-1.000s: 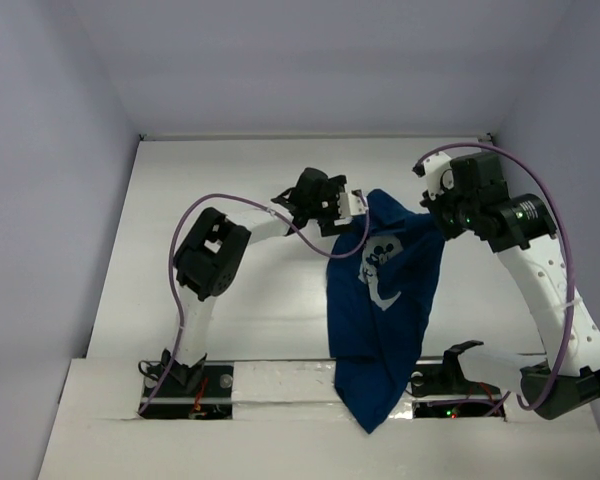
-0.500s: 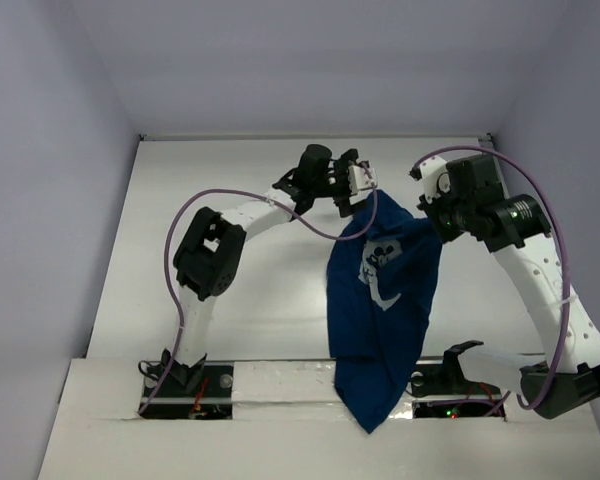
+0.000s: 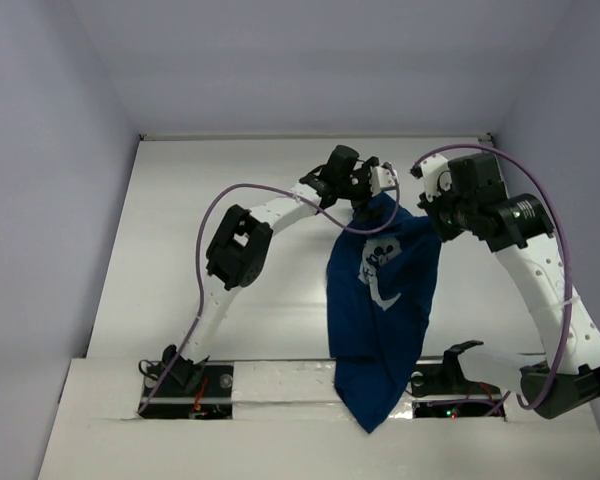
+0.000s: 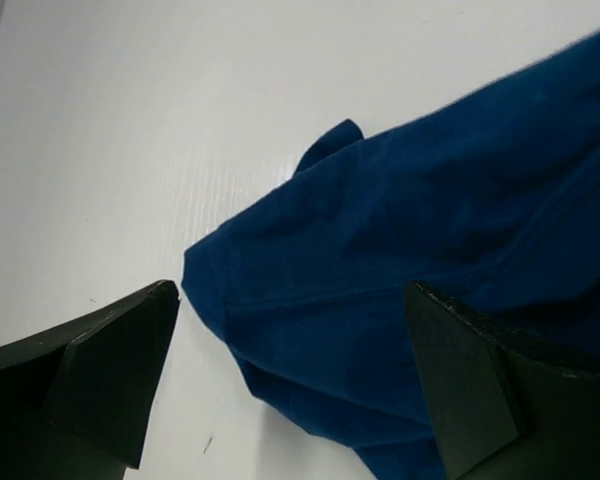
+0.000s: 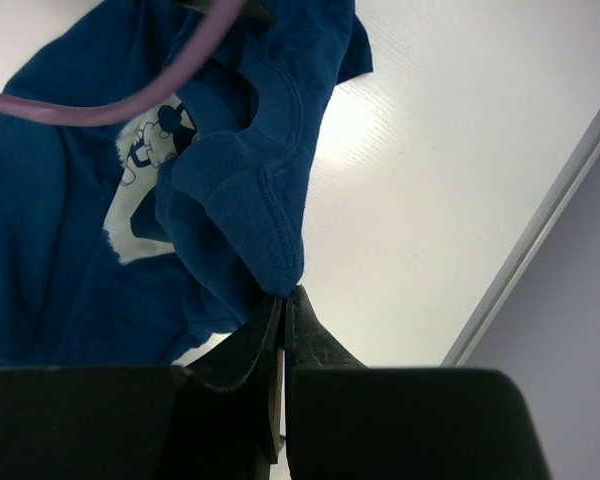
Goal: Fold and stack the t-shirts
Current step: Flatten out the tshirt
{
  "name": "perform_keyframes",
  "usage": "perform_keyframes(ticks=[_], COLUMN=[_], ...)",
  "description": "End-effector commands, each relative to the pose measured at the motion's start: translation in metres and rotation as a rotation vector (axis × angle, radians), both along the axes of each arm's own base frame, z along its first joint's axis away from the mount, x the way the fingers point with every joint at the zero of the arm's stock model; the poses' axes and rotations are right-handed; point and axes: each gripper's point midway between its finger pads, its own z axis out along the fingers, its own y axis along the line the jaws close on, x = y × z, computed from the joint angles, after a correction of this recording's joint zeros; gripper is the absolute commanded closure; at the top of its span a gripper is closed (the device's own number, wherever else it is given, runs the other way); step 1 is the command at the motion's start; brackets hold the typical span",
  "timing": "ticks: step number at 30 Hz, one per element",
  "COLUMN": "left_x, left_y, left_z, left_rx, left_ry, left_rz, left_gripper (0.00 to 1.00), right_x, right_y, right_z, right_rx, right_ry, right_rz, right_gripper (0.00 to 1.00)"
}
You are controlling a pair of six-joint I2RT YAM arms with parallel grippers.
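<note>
Top external view: the dark blue t-shirt (image 3: 380, 320) lies right of centre, its lower end trailing past the counter's (image 3: 180, 220) near edge at the bottom. The right claw (image 5: 283, 300) is pressed together, pinching a stitched fold, probably to keep that end raised. The left claw (image 4: 292, 292) is spread wide over a loose edge without gripping it, seemingly placed to take a second hold for spreading.
</note>
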Motion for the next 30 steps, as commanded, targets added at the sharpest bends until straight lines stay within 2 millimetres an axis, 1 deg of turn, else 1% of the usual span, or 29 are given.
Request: perform_keyframes(ticks=[1,2,3,4,5,6,7,8,10,11,12,13,14,15,16,19,21,24,25,27,28,30], left_x=[0.004,0.007,0.013,0.011,0.015,0.017,0.017,0.018,0.016,0.014,0.012,0.008,0.003,0.000,-0.007,-0.016,-0.017,-0.014,-0.013,-0.012,-0.012,-0.008], left_y=[-0.008,-0.008,-0.013,-0.010,-0.010,-0.011,-0.009,-0.008,-0.005,-0.004,-0.003,-0.001,-0.001,0.000,0.004,0.009,0.011,0.013,0.012,0.013,0.012,0.013], left_z=[0.032,0.030,0.048,0.028,0.026,0.031,0.019,0.015,0.007,0.005,0.002,-0.003,-0.004,-0.006,-0.009,-0.014,-0.016,-0.025,-0.030,-0.036,-0.040,-0.043], left_rx=[-0.001,0.016,-0.003,0.042,0.053,0.051,0.076,0.086,0.106,0.112,0.119,0.135,0.138,0.144,0.164,0.191,0.199,0.215,0.222,0.228,0.233,0.234], left_ry=[0.036,0.046,0.025,0.071,0.074,0.068,0.088,0.091,0.106,0.115,0.125,0.146,0.162,0.168,0.189,0.216,0.227,0.242,0.250,0.267,0.275,0.276], left_rz=[0.036,0.049,0.050,0.056,0.071,0.071,0.079,0.090,0.094,0.089,0.086,0.079,0.063,0.050,0.036,0.017,0.022,0.050,0.054,0.073,0.073,0.096], left_gripper=[0.05,0.05,0.05,0.07,0.09,0.14,0.23,0.30,0.37,0.37,0.36,0.25,0.19,0.15,0.09,0.04,0.04,0.04,0.05,0.17,0.29,0.37], right_x=[0.004,0.003,0.003,0.004,0.003,0.003,0.003,0.003,0.002,0.002,0.002,0.002,0.002,0.003,0.003,0.003,0.003,0.004,0.004,0.003,0.003,0.003], right_y=[0.002,0.002,0.002,0.002,0.002,0.003,0.003,0.002,0.003,0.004,0.004,0.004,0.004,0.004,0.004,0.004,0.006,0.007,0.008,0.008,0.008,0.009], right_z=[0.028,0.028,0.028,0.029,0.029,0.030,0.032,0.032,0.034,0.034,0.034,0.033,0.033,0.032,0.031,0.029,0.028,0.028,0.027,0.028,0.027,0.027], right_rx=[0.049,0.051,0.051,0.052,0.052,0.055,0.056,0.056,0.061,0.062,0.062,0.063,0.061,0.061,0.060,0.059,0.064,0.070,0.072,0.073,0.074,0.079], right_ry=[-0.084,-0.084,-0.085,-0.086,-0.086,-0.089,-0.093,-0.095,-0.096,-0.096,-0.097,-0.095,-0.093,-0.090,-0.088,-0.084,-0.082,-0.083,-0.081,-0.082,-0.080,-0.080], right_rz=[-0.009,-0.007,-0.007,-0.007,-0.007,-0.005,-0.005,-0.006,-0.001,0.002,0.002,0.003,0.004,0.005,0.005,0.005,0.010,0.013,0.016,0.015,0.013,0.018], right_gripper=[1.00,1.00,1.00,1.00,1.00,1.00,1.00,1.00,1.00,1.00,1.00,1.00,1.00,1.00,1.00,1.00,1.00,1.00,1.00,1.00,1.00,1.00])
